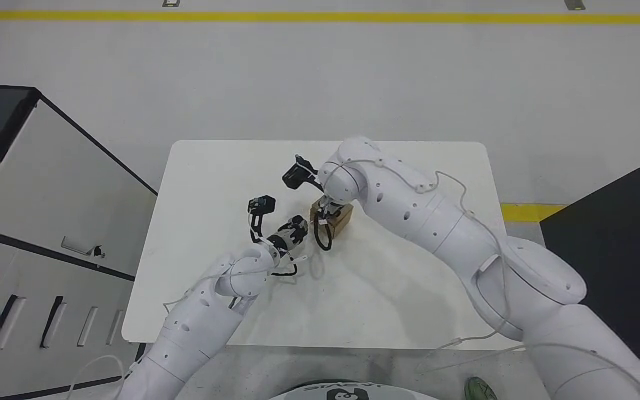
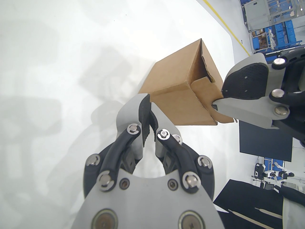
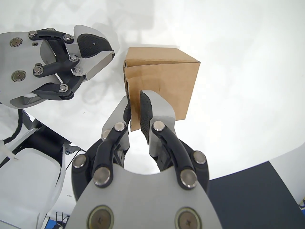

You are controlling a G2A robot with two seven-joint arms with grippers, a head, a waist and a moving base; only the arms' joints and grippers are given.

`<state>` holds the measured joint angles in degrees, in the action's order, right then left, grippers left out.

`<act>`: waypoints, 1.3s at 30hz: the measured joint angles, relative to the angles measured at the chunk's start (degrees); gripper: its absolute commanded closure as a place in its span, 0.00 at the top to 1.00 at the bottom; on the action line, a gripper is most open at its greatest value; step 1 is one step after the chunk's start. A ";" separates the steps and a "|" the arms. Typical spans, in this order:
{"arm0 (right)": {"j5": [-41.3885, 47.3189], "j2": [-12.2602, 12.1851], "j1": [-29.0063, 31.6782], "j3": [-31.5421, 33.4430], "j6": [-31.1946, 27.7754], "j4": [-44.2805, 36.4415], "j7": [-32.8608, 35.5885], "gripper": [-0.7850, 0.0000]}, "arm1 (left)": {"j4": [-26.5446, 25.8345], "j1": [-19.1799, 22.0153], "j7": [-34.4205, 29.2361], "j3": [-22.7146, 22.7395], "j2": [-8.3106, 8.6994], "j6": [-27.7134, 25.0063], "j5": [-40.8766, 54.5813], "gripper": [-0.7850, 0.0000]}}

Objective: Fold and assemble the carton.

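Currently the right tool (image 3: 135,102) pinches a flap of the carton (image 3: 166,79) mid-fold; the left tool (image 2: 148,110), pressed together, should brace it next.

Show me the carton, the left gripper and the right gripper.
carton (image 3: 166,84), right wrist view, side face.
left gripper (image 2: 149,114), left wrist view, between its fingertips.
right gripper (image 3: 135,102), right wrist view, between fingertips clamping the carton.

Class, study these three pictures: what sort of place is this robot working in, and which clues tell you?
Probably an industrial workshop or warehouse-style robot lab: a yellow floor line runs past the white table under the carton, and racks of blue storage bins stand in the background.
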<state>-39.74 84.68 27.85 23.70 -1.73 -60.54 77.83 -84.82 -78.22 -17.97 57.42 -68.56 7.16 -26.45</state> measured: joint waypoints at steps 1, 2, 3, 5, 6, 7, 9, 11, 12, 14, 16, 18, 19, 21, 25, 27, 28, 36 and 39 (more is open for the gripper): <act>-0.07 0.09 0.04 0.09 -0.04 0.16 0.00 0.07 | 0.00 0.00 0.00 0.00 0.00 0.00 0.00 0.00; -0.11 0.15 0.07 0.15 -0.11 0.27 0.02 0.08 | 0.00 0.00 0.00 0.00 0.00 0.00 0.00 0.00; -0.17 0.22 0.09 0.20 -0.22 0.39 0.05 0.08 | 0.00 0.00 0.00 0.00 0.00 0.00 0.00 0.00; -0.23 0.38 0.15 0.31 -0.50 0.77 0.10 0.11 | 0.00 0.00 0.00 0.00 0.00 0.00 0.00 0.00; -0.21 0.46 0.20 0.35 -0.63 0.97 0.12 0.12 | 0.00 0.00 0.00 0.00 0.00 0.00 0.00 0.00; -0.09 0.57 0.26 0.42 -0.83 1.28 0.13 0.13 | 0.00 0.00 0.00 0.00 0.00 0.00 0.00 0.00; 0.12 0.75 0.32 0.53 -1.20 1.83 0.08 0.16 | 0.00 0.00 0.00 0.00 0.00 0.00 0.00 0.00; 0.43 0.97 0.36 0.71 -1.59 2.55 -0.06 0.19 | 0.00 0.00 0.00 0.00 0.00 0.00 0.00 0.00; 0.56 1.06 0.37 0.78 -1.73 2.86 -0.11 0.19 | 0.00 0.00 0.00 0.00 0.00 0.00 0.00 0.00; 0.78 1.29 0.36 0.91 -2.03 3.57 -0.20 0.19 | 0.00 0.00 0.00 0.00 0.00 0.00 0.00 0.00; 0.94 1.51 0.36 1.02 -2.28 4.21 -0.27 0.24 | 0.00 0.00 0.00 0.00 0.00 0.00 0.00 0.00; 1.21 1.69 0.36 1.17 -2.49 4.72 -0.27 0.29 | 0.00 0.00 0.00 0.00 0.00 0.00 0.00 0.00; 1.49 1.79 0.36 1.33 -2.62 5.09 -0.31 0.32 | 0.00 0.00 0.00 0.00 0.00 0.00 0.00 0.00; 2.12 1.92 0.37 1.71 -2.89 5.67 -0.44 0.36 | 0.00 0.00 0.00 0.00 0.00 0.00 0.00 0.00; 3.99 2.01 0.32 3.12 -3.46 7.07 -0.97 0.38 | 0.00 0.00 0.00 0.00 0.00 0.00 0.00 0.00; 5.01 1.94 0.29 3.96 -3.78 7.56 -1.27 0.38 | 0.00 0.00 0.00 0.00 0.00 0.00 0.00 0.00; 5.55 1.85 0.29 4.50 -3.95 7.81 -1.45 0.37 | 0.00 0.00 0.00 0.00 0.00 0.00 0.00 0.00; 8.69 0.95 0.86 8.05 -4.90 8.73 -1.75 0.00 | 0.00 0.00 0.00 0.00 0.00 0.00 0.00 0.00; 8.68 0.71 1.27 8.58 -4.84 8.82 -1.65 0.00 | 0.00 0.00 0.00 0.00 0.00 0.00 0.00 0.00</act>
<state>-31.07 85.39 29.12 32.27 -6.57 -51.72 76.18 -84.82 -78.22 -17.97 57.42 -68.56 7.16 -26.45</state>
